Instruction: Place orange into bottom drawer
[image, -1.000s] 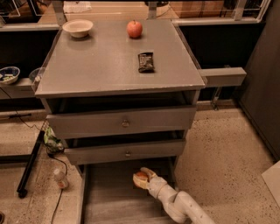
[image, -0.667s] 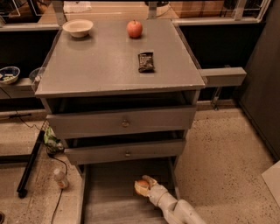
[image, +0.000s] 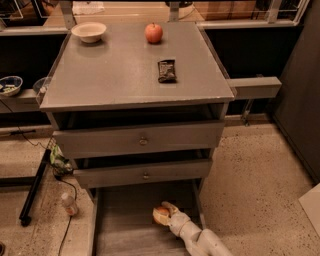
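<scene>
The orange (image: 160, 216) is low inside the open bottom drawer (image: 125, 225), near its right side and just above or on the pale floor. My gripper (image: 167, 213) reaches in from the lower right on a white arm (image: 200, 242), and its fingers are closed around the orange. The drawer is pulled out toward the camera below the two upper grey drawers, which are slightly ajar. Whether the orange touches the drawer floor cannot be told.
On the cabinet top sit a red apple (image: 154, 32), a pale bowl (image: 88, 31) and a dark snack bar (image: 167, 70). A small bottle (image: 69, 204) and cables lie on the floor to the left. A grey wall panel stands at right.
My gripper and the orange have shifted a little toward the front of the drawer and lower. The cabinet top items have not moved.
</scene>
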